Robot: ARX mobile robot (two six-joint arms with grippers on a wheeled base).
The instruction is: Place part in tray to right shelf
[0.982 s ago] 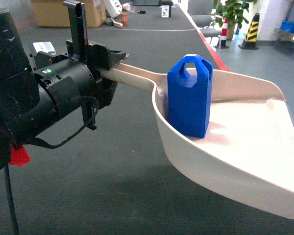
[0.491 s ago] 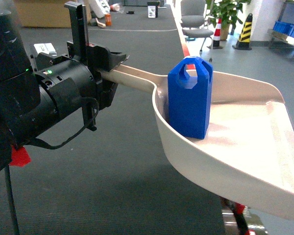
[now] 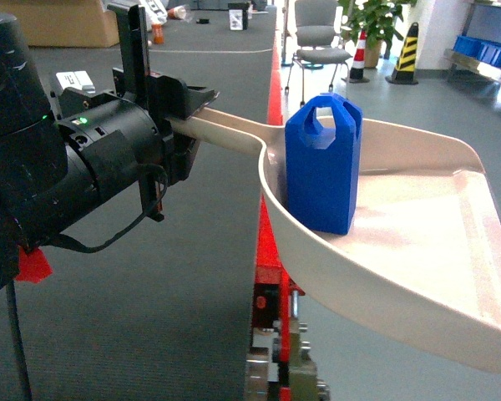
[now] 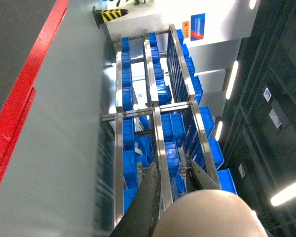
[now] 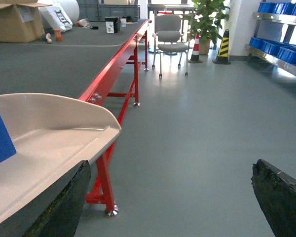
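Observation:
The bright blue part (image 3: 322, 163) stands upright in the beige tray (image 3: 417, 251), near its back wall. My left gripper (image 3: 182, 117) is shut on the tray's long handle (image 3: 225, 129) and holds it in the air. In the left wrist view the fingers (image 4: 150, 192) close round the rounded handle end (image 4: 207, 215). In the right wrist view my right gripper (image 5: 170, 170) is wide open and holds nothing; the tray's rim (image 5: 106, 123) sits just above its left finger. The right shelf (image 3: 484, 46) with blue crates is far off at the upper right.
A red-framed table edge (image 3: 271, 225) runs under the tray and away into the room. A grey chair (image 3: 316, 38), a potted plant (image 3: 376, 17) and a striped cone (image 3: 407, 50) stand on the grey floor beyond. Cardboard boxes (image 3: 50, 21) lie at the far left.
The background has slid left and the red table edge has come into view below the tray. Tray, part and left gripper keep the same place in the head view.

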